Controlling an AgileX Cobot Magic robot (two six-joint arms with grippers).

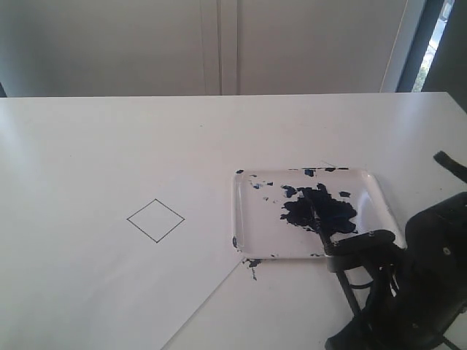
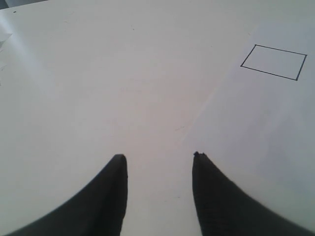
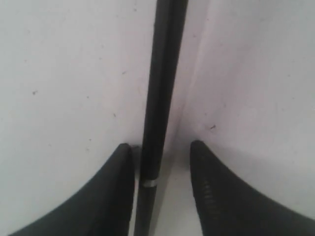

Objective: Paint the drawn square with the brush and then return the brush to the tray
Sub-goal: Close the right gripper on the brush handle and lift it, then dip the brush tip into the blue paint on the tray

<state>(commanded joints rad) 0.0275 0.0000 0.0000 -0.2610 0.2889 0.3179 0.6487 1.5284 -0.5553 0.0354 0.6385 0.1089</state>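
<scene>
Brush [image 3: 158,88] sits between spread fingers [image 3: 113,196] of right gripper [image 3: 161,145].

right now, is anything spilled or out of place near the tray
Yes: a small dark paint splatter lies outside the tray, just off its near left corner in the exterior view. Dark smears also mark the rim there.

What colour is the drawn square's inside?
White: the drawn square holds no paint, just its thin black outline. Left wrist view shows it best.
</scene>
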